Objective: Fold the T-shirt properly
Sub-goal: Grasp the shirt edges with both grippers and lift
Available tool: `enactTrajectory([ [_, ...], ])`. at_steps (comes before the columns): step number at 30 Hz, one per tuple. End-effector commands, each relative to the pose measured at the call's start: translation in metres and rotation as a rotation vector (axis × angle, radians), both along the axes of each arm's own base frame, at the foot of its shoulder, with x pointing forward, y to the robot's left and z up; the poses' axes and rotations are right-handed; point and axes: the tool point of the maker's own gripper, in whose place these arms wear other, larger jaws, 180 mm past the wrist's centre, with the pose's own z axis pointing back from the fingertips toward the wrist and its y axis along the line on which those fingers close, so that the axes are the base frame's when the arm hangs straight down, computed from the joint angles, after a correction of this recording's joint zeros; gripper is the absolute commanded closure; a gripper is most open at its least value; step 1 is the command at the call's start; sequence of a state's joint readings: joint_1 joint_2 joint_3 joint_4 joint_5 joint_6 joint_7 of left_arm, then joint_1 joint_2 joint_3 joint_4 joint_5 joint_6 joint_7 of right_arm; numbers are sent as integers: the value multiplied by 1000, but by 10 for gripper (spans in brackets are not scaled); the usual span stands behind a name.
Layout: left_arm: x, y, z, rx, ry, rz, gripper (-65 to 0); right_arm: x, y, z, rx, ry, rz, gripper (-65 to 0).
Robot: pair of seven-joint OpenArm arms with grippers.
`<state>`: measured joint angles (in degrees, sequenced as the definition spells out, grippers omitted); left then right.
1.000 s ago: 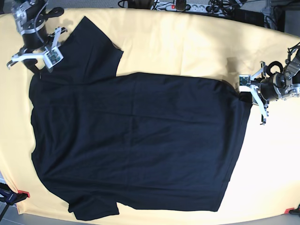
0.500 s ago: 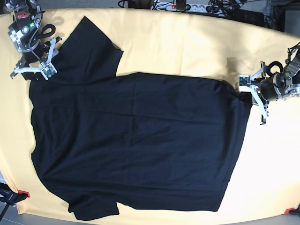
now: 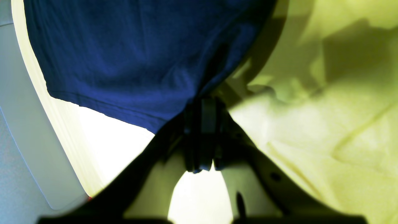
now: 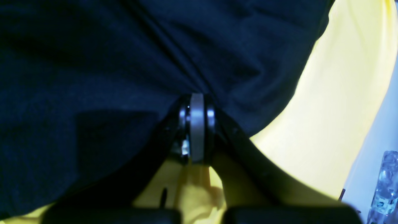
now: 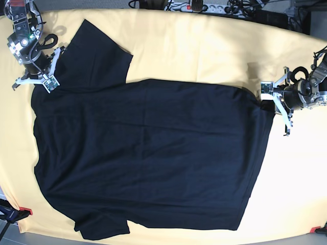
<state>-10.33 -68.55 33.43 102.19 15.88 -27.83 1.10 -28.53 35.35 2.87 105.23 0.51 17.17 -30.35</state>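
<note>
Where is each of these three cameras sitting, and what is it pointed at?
Base: high above, looking down on the black T-shirt spread on the yellow cloth; both arms show.
Left wrist: on the arm, looking along the left gripper, shut on the shirt's hem corner.
Right wrist: looking along the right gripper, shut on shirt fabric.
Shared: the shirt and cloth appear in all three; the base view shows both grippers.

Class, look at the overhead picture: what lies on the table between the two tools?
In the base view, the black T-shirt fills the stretch between the right tool and the left tool, spread flat on the yellow cloth.
</note>
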Motion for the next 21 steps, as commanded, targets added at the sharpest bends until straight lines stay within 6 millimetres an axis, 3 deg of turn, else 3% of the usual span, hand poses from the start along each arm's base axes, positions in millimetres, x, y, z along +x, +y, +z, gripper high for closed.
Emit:
enactTrajectory([
  [1,7,4,13,3,-34,0,0,3,-9,6,-32,-11,-11,0],
  [12,7,4,13,1,-34,-1,0,15,11,51,-58,-109,-16,0],
  [21,-1,3,22,-18,-3,-5,0,11,3,54,-102,-108,-35,0],
])
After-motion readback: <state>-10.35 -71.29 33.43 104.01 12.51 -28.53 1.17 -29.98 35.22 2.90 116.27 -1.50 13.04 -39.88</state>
